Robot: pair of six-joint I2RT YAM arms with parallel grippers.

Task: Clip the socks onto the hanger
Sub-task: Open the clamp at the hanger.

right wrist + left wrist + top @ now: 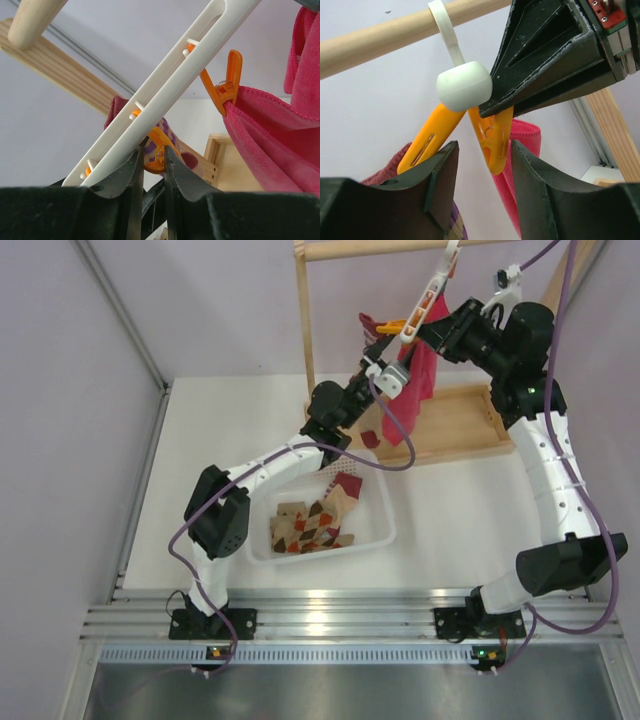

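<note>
The white hanger (438, 282) hangs tilted from the wooden rack's bar; its bar also shows in the right wrist view (165, 85). My right gripper (445, 335) (152, 155) is shut on an orange clip (161, 149) under the hanger bar. My left gripper (390, 372) (485, 165) is open, its fingers either side of that orange clip (492, 137) without touching it. A purple-striped sock (454, 226) (174, 136) hangs just behind this clip, its maroon toe (371, 438) dangling. Several argyle socks (308, 525) lie in the white basket (385, 530).
A pink-red cloth (425, 380) (270, 135) hangs from another orange clip (225, 85) on the hanger. The wooden rack post (303, 330) stands at the left, and its wooden base tray (460, 425) lies behind the basket. A white ball end (465, 86) sits above the clip.
</note>
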